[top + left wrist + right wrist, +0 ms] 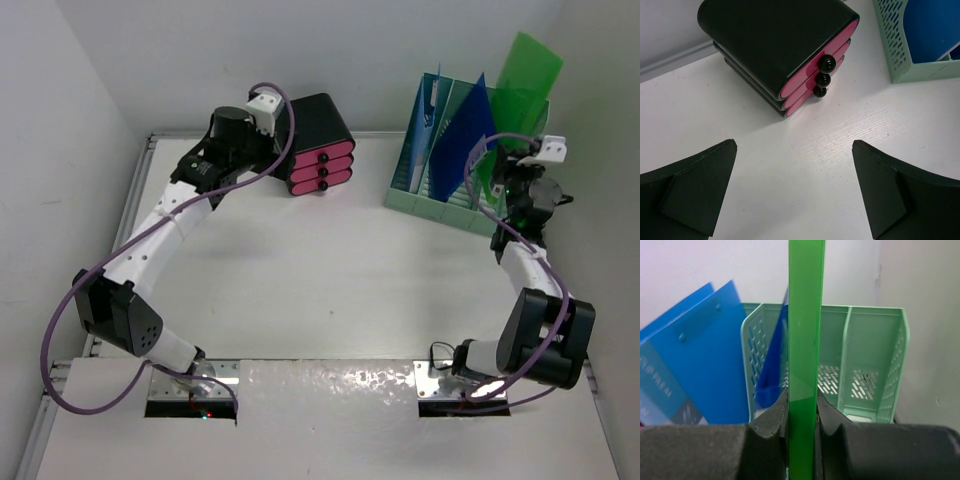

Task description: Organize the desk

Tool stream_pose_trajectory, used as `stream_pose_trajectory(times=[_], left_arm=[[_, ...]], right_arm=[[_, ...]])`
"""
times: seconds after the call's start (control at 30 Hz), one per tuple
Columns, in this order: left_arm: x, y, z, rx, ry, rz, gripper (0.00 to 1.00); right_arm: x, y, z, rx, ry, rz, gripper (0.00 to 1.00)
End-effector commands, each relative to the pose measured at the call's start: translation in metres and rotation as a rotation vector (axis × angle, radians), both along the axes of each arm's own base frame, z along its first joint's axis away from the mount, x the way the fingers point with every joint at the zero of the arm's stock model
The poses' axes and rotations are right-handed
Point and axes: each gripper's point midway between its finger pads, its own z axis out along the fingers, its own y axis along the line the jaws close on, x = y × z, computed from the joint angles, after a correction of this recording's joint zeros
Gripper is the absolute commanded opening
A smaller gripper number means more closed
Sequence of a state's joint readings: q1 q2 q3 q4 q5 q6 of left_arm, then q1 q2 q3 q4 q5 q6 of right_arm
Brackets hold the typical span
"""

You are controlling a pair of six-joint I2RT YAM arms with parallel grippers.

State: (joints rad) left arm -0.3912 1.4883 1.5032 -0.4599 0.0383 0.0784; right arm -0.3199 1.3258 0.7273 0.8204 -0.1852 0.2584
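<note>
Desk: white desk [330, 270] fills the middle of the top view, metal rail along its left edge. My 2 arm bases sit at its near edge. Everything else sits on it at the far side.
Left gripper: my left gripper [795, 150] is spread wide with nothing between the fingers. It hangs over bare desk, pointed at the drawer unit and not touching it.
Left fingers: 2 dark fingertips [700, 185] at the bottom corners of the left wrist view, well apart.
Drawer unit: black drawer unit [775, 35] with 3 pink drawer fronts stacked. It sits at the far edge, left of centre, turned at an angle.
Knobs: 3 round black knobs [827, 62], 1 per drawer, in a line down the fronts.
Right gripper: my right gripper [802, 410] is clamped on the green folder, with the pads pressed on both faces.
Green folder: green folder [805, 315] is seen edge-on in the right wrist view, upright between my fingers. In the top view it leans at the right end of the rack, top sticking up above it. I cannot tell which slot its bottom edge is in.
File rack: mint-green file rack [890, 365] with perforated walls, at the far right of the desk, well apart from the drawer unit.
Blue folders: blue folders [705, 365] stand tilted in the rack's left slots, just beside the green one.
</note>
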Motion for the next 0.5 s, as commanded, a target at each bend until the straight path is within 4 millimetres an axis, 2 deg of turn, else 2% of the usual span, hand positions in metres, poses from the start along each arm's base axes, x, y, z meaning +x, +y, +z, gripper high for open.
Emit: stream_pose_trajectory(times=[0.0,0.07,0.13,0.17,0.2,0.23,0.3,0.47], left_arm=[[0.012,-0.004,0.019,-0.026,-0.061,0.002,1.0],[0.014,-0.004,0.014,-0.019,-0.054,0.003,0.99],[0.017,-0.004,0.009,-0.011,-0.047,0.006,1.0],[0.018,-0.003,0.008,-0.004,-0.048,0.013,1.0],[0.02,-0.002,0.005,0.001,-0.044,0.017,1.0],[0.021,-0.001,0.004,0.006,-0.044,0.023,1.0],[0.022,-0.001,0.002,0.015,-0.042,0.021,1.0],[0.023,-0.001,0.001,0.03,-0.048,0.012,1.0]], right_arm=[[-0.012,0.014,0.062,-0.17,-0.27,-0.024,0.0],[-0.011,0.02,0.059,-0.194,-0.28,-0.04,0.0],[-0.009,0.021,0.048,-0.206,-0.273,-0.058,0.0],[-0.011,0.021,0.049,-0.2,-0.298,-0.079,0.0],[-0.008,0.018,0.037,-0.185,-0.28,-0.09,0.0],[-0.009,0.019,0.039,-0.179,-0.306,-0.102,0.0],[-0.007,0.01,0.025,-0.142,-0.293,-0.148,0.0],[0.002,0.009,0.014,-0.132,-0.291,-0.154,0.0]])
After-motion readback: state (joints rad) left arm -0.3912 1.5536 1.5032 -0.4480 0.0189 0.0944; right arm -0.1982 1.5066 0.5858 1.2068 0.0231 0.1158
